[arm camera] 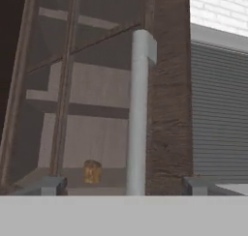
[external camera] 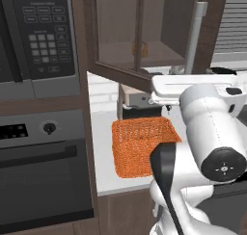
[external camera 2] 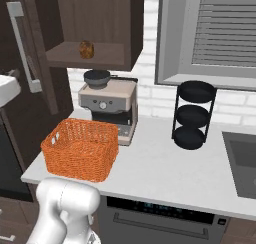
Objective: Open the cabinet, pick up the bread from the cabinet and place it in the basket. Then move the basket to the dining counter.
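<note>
White worktop [external camera 2: 165, 163] carries the basket [external camera 2: 80, 149] at lower left. In the hand view the gripper [arm camera: 123, 185] stands spread astride the cabinet [arm camera: 167, 85] door's upright handle [arm camera: 138, 114]; the bread [arm camera: 92, 171], probably behind glass, sits left of it on the shelf.

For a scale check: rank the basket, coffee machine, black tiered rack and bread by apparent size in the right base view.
1. basket, nearest the camera
2. coffee machine and black tiered rack look alike
3. bread
</note>
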